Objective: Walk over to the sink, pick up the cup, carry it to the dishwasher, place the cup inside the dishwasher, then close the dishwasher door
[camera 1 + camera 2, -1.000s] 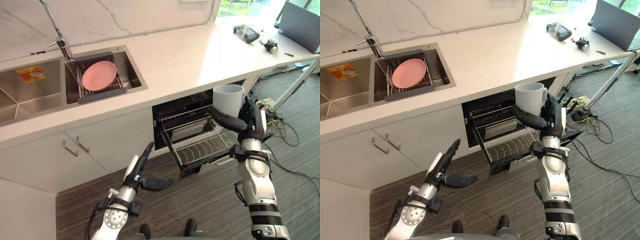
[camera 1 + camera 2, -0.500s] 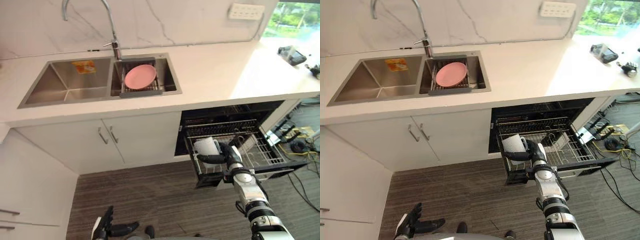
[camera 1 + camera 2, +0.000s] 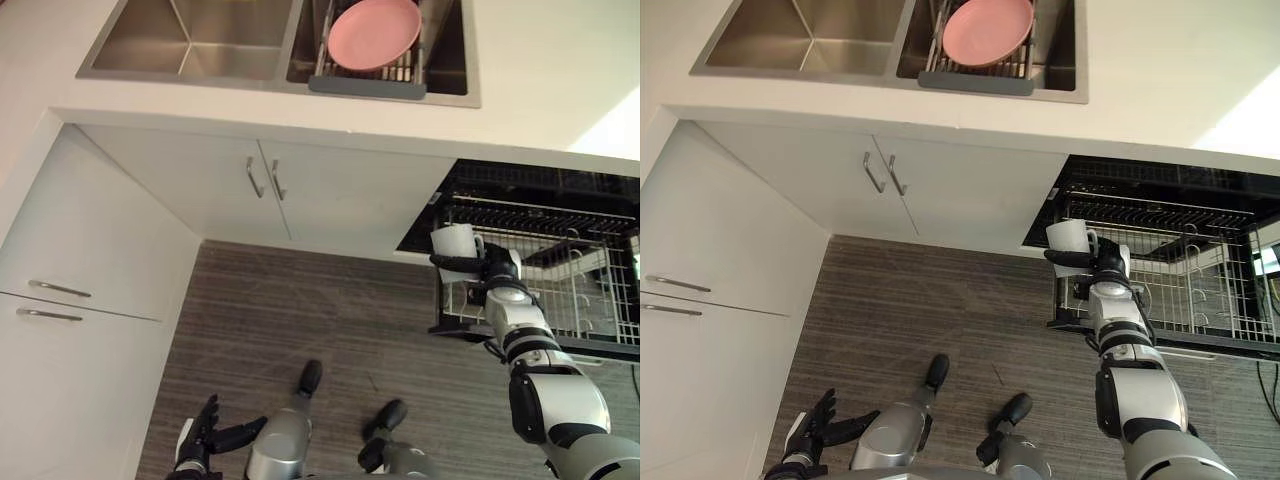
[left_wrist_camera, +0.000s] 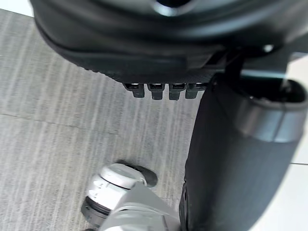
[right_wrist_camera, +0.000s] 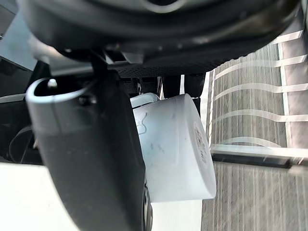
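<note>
Looking down from the robot's head. Nearest to me, low on my left, the left hand (image 3: pixel 205 438) hangs over the grey wood-grain floor (image 3: pixel 320 310). Its fingers are straight and spread, its thumb points sideways, and it holds nothing.

Further out on my right, the right hand (image 3: pixel 490 270) is clamped on the white cup (image 3: pixel 452 240). The dark thumb crosses the front of the cup's wall and the fingers wrap round the far side. The cup is tipped over on its side with its handle turned toward the hand. In the right wrist view the cup (image 5: pixel 173 144) sits tight between the thumb (image 5: pixel 96 159) and the palm, with rack wires showing past it.

The cup is at the near left corner of the pulled-out wire rack (image 3: pixel 590 300). I cannot tell whether it touches the wires. The rack juts out from the open dishwasher (image 3: pixel 540 185), whose inside is dark, under the desk's edge.

To the left of the dishwasher are two white cabinet doors (image 3: pixel 330 195) with metal handles at the seam. Further left is a white drawer front (image 3: pixel 80 260) with two bar handles.

Above them runs the white desk (image 3: pixel 550 80). Set into it is a steel double sink (image 3: pixel 190 40). In the right-hand basin a pink plate (image 3: pixel 375 30) rests on a drainer rack (image 3: pixel 365 85).
</note>
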Controlling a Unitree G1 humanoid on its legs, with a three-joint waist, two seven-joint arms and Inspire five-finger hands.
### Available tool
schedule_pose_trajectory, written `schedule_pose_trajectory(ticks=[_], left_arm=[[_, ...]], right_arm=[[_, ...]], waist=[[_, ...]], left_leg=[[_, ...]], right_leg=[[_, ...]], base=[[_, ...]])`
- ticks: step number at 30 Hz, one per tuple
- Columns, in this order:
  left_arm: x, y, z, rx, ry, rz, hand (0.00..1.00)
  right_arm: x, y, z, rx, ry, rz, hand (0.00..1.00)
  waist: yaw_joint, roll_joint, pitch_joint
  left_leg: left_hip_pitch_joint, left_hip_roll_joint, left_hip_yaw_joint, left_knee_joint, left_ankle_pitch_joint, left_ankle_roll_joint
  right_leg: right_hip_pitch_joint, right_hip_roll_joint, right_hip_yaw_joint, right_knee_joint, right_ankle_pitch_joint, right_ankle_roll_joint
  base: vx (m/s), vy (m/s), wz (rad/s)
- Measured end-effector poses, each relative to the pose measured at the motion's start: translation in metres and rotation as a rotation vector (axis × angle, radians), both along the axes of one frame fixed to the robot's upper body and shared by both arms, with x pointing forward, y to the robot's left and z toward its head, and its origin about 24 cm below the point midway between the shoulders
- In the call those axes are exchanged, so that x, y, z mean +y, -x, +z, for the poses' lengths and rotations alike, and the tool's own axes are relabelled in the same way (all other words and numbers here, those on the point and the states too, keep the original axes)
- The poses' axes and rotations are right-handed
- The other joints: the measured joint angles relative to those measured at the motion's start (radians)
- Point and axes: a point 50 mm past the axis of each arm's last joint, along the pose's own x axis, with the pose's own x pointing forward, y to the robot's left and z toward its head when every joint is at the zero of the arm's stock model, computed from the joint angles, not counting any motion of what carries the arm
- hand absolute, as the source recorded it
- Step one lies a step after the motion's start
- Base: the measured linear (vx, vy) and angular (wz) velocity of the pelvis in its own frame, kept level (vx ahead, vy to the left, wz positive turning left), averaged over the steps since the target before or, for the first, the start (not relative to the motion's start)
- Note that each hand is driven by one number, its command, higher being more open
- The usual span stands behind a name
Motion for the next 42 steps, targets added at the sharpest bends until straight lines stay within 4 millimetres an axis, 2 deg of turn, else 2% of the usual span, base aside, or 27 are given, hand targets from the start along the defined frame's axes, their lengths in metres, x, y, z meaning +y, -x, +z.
schedule_pose_trajectory(ticks=[4,5,7,11,16,19,25,35,36,42], left_arm=[[0.0,-0.004,0.001,-0.013,-0.001,-0.002,1.0],[0.001,-0.006,0.001,-0.015,-0.004,-0.002,1.0],[0.002,-0.006,0.001,-0.014,-0.005,-0.001,1.0],[0.002,-0.006,0.001,-0.015,0.005,0.013,1.0],[0.003,-0.006,0.001,-0.02,0.01,0.029,1.0],[0.001,-0.006,0.0,-0.016,0.008,0.015,1.0],[-0.006,-0.006,-0.001,-0.011,0.023,-0.016,1.0],[-0.005,-0.007,-0.001,-0.009,0.029,-0.006,1.0],[-0.005,-0.006,-0.001,-0.003,0.03,-0.005,1.0],[-0.005,-0.007,-0.002,0.009,0.041,-0.012,1.0]], right_arm=[[-0.002,-0.008,0.014,-0.056,-0.037,-0.047,0.0],[-0.006,-0.011,0.024,-0.079,-0.028,-0.071,0.0],[-0.012,-0.011,0.029,-0.095,-0.048,-0.114,0.0],[-0.028,-0.01,0.044,-0.118,-0.029,-0.212,0.0],[-0.044,-0.014,0.075,-0.203,-0.021,-0.332,0.0],[-0.052,-0.014,0.085,-0.221,-0.004,-0.355,0.0],[-0.06,-0.011,0.082,-0.166,-0.017,-0.36,0.0],[-0.054,-0.017,0.084,-0.133,-0.07,-0.297,0.0],[-0.054,-0.017,0.084,-0.132,-0.075,-0.286,1.0],[-0.056,-0.018,0.088,-0.142,-0.087,-0.25,1.0]], waist=[[0.001,0.001,0.026],[0.003,0.002,0.039],[0.003,0.003,0.043],[0.002,0.006,0.045],[-0.001,0.026,0.068],[-0.003,0.038,0.083],[-0.009,0.047,0.088],[-0.015,0.064,0.12],[-0.015,0.067,0.124],[-0.012,0.07,0.126]], left_leg=[[-0.021,-0.005,-0.007,-0.005,-0.007,0.0],[-0.035,0.006,0.037,-0.005,-0.011,0.007],[-0.04,0.011,0.059,0.0,-0.002,0.002],[-0.053,0.005,0.052,0.005,0.006,0.009],[-0.055,-0.001,0.057,0.009,0.006,0.008],[-0.055,-0.002,0.059,0.009,0.007,0.008],[-0.064,0.003,0.06,0.008,0.011,0.007],[-0.09,0.004,0.074,0.017,0.011,0.007],[-0.092,0.004,0.072,0.019,0.011,0.007],[-0.111,0.007,0.069,0.032,0.011,0.007]], right_leg=[[-0.007,-0.007,-0.005,0.0,0.0,0.0],[-0.016,-0.012,-0.008,0.002,0.0,0.001],[-0.017,-0.013,-0.007,0.003,0.0,0.001],[-0.033,-0.018,0.016,0.012,-0.001,0.001],[-0.037,-0.026,0.046,0.017,-0.002,0.003],[-0.039,-0.028,0.051,0.024,-0.012,0.016],[-0.053,-0.027,0.055,0.033,-0.015,0.019],[-0.089,-0.028,0.073,0.044,-0.015,0.018],[-0.09,-0.028,0.072,0.045,-0.016,0.017],[-0.106,-0.028,0.072,0.059,-0.02,0.012]], base=[[0.0,0.008,0.13],[-0.01,0.02,0.06],[0.02,0.011,0.12],[0.09,-0.002,0.1],[0.02,0.013,-0.02],[0.0,0.002,-0.01],[0.0,0.0,0.0],[0.03,-0.01,-0.04],[0.0,-0.002,0.04],[0.0,0.0,0.01]])
